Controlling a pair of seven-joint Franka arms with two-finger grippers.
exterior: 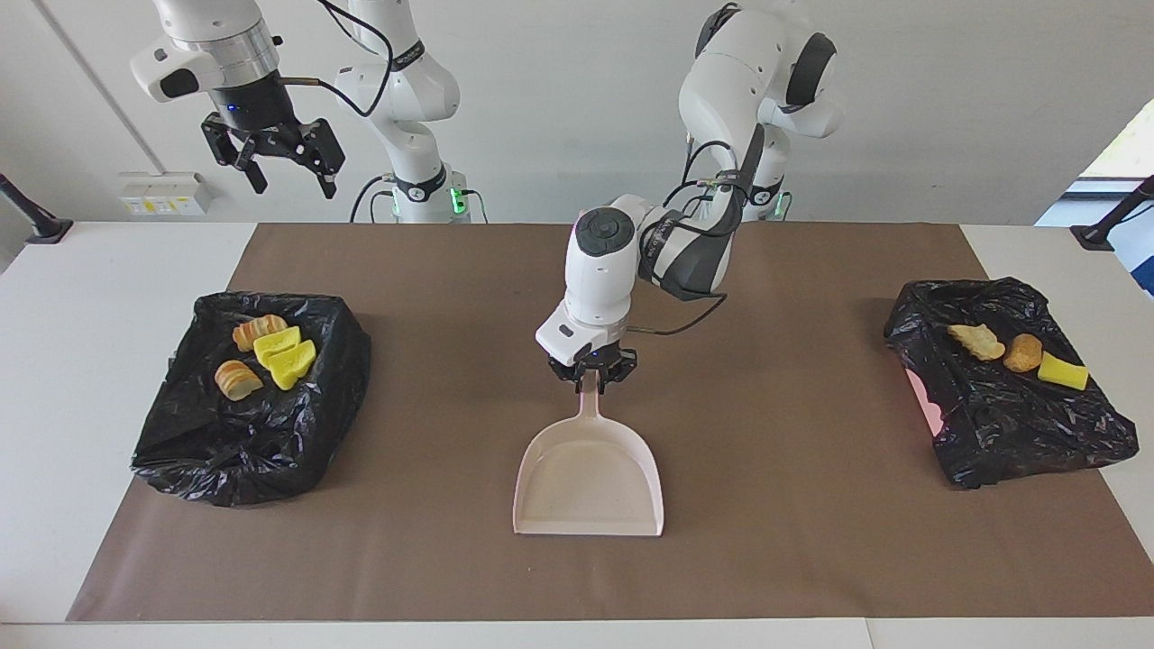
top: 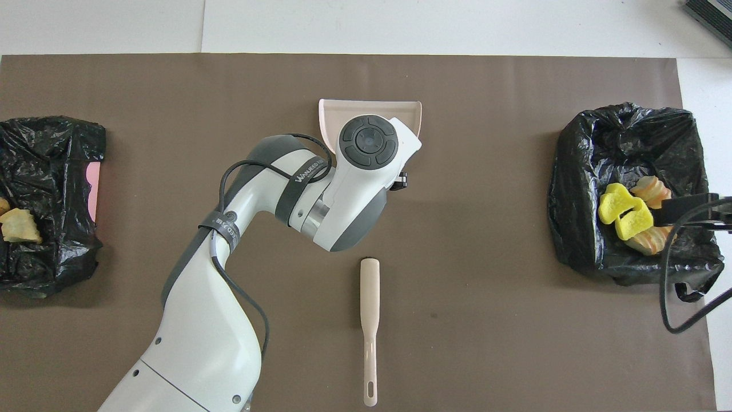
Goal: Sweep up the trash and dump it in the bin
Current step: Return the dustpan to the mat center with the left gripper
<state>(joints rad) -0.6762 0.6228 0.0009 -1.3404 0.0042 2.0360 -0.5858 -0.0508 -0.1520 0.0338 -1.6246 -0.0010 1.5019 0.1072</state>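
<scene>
Brown mat [exterior: 451, 559] covers the middle of the white table [exterior: 81, 288]; read as a dial from across the table, twelve o'clock points at the robots.

Item 1. The right gripper [exterior: 287, 176] hangs high over the nine o'clock end, above the first bin. Its fingers stand well apart and hold nothing. This arm waits.

Item 2. The first bin [exterior: 180, 451], lined with a black bag, sits at nine o'clock on the mat's edge. Four pieces of trash lie in it, toward its twelve o'clock corner: two yellow chunks [exterior: 290, 362] side by side, one orange-tan chunk [exterior: 260, 332] touching them at their twelve o'clock side, and another orange-tan chunk [exterior: 237, 379] just beside them at eight o'clock.

Item 3. The left gripper [exterior: 590, 377] is low at the dial's centre, pointing straight down at the tip of the dustpan [exterior: 590, 487] handle. Whether it clamps the handle or has let go of it cannot be told. The dustpan lies flat on the mat, handle toward twelve o'clock, mouth toward six o'clock, nothing in its tray.

Item 4. The brush [top: 370, 320] lies on the mat between centre and twelve o'clock, along the twelve-to-six line, its hanging hole toward twelve. It is apart from the dustpan.

Item 5. The second bin [exterior: 1019, 433], also bagged in black, sits at three o'clock. Three pieces of trash lie on it in a row: a tan chunk [exterior: 976, 341], a browner chunk [exterior: 1023, 352] and a yellow chunk [exterior: 1063, 370]. A pink patch shows at its nine o'clock side.
</scene>
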